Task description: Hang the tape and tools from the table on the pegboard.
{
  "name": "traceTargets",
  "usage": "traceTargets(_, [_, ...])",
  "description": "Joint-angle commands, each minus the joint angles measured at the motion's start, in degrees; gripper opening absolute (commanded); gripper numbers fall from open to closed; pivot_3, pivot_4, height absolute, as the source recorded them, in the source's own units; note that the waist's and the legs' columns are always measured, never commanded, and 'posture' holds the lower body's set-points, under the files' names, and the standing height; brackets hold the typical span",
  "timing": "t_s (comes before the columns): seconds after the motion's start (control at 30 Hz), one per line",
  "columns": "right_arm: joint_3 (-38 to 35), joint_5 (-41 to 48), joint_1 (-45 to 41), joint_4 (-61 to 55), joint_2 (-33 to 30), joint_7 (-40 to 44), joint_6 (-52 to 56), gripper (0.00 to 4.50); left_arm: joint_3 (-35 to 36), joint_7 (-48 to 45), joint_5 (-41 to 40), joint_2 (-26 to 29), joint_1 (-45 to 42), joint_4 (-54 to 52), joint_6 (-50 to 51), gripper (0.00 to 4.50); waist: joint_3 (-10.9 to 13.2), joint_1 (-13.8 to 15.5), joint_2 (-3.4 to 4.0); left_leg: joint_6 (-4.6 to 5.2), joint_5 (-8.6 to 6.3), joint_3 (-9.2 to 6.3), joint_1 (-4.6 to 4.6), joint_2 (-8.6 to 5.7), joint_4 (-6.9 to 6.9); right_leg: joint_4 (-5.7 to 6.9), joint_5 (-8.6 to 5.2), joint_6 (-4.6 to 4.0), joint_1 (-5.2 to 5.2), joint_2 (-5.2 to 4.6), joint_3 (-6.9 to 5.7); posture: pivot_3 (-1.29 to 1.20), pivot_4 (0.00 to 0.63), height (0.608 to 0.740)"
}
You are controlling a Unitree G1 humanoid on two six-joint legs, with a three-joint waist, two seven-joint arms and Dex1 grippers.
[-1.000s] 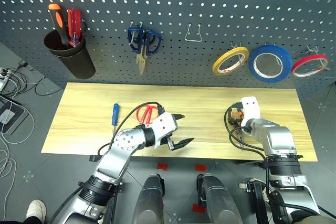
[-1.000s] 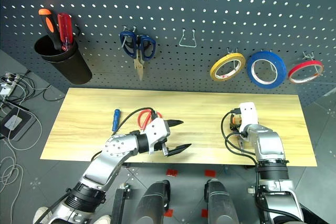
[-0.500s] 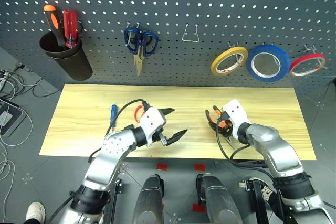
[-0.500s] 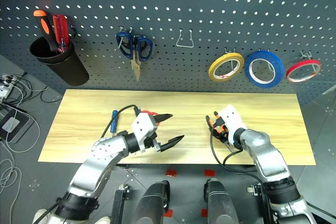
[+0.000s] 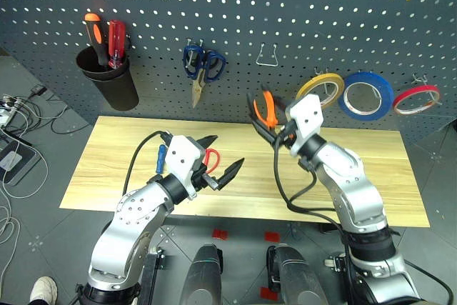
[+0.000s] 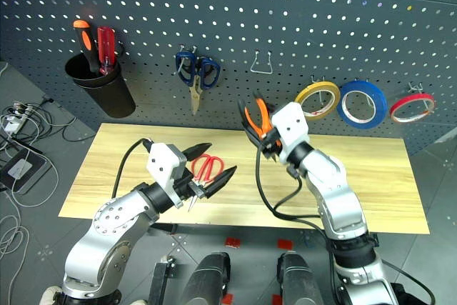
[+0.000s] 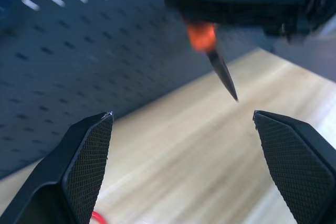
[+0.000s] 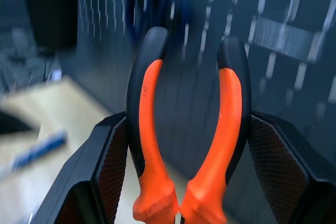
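Three tape rolls hung on the pegboard — yellow tape, blue roll, red roll. One pair of blue-handled scissors hooked up; two screwdrivers upright in one black cup. Right gripper raised before the board, clamped on one pair of pliers, handles up. Left gripper spread wide above the table, empty. Flat on the wood: one pair of red scissors — one blue screwdriver just beside.
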Motion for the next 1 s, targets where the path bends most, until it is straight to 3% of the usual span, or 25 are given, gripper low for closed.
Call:
traceTargets(0.03, [-2.52,-1.38,-7.14,3.47,2.56,-4.55,-8.72,3.11,1.76,4.69,-1.88,-2.57,-5.22,-2.45,1.88,4.5,-0.41,0.6,-0.11,0.0,0.0,0.0,0.0,0.0,0.0,-0.01,0.0,0.0,0.0,0.01,0.0,0.25,0.17,0.74])
traceTargets(0.23, [-4.7,-6.23,-17.76,16.01,4.71,-12.9,-23.05,3.11,-1.39,8.73,-0.17,-7.85,-11.96,3.12,0.79,4.5,-1.32,2.07,-0.32,-0.04,0.02,0.14,0.03,-0.02,0.01,0.02,0.01,-0.01,-0.01,-0.01,0.06,0.25,0.163,0.74])
traceTargets(0.47, [-6.3,-8.97,-24.1,27.99,5.24,-19.4,-33.39,3.11,-2.79,8.38,2.02,-10.17,-17.55,12.84,-4.94,4.5,-1.54,2.02,-0.37,-0.08,0.05,0.22,0.07,0.0,0.04,0.28,0.01,-0.02,-0.09,0.01,0.09,0.24,0.165,0.74])
traceTargets(0.7, [-6.49,-10.01,-23.2,36.17,6.14,-23.04,-38.4,3.11,-3.52,7.49,3.2,-10.98,-21.92,19.38,-8.76,4.5,-1.57,1.99,-0.36,-0.08,0.05,0.3,0.06,0.01,0.03,0.34,0.01,-0.02,-0.13,0.01,0.14,0.24,0.166,0.74])
traceTargets(1.0, [-5.67,-12.07,-19.61,41.6,5.49,-24.02,-40.2,3.11,-3.63,7.42,3.26,-11.14,-21.72,19.04,-8.77,4.5,-1.57,1.98,-0.36,-0.08,0.05,0.3,0.05,0.03,0.03,0.38,0.01,-0.02,-0.15,0.02,0.15,0.24,0.178,0.74])
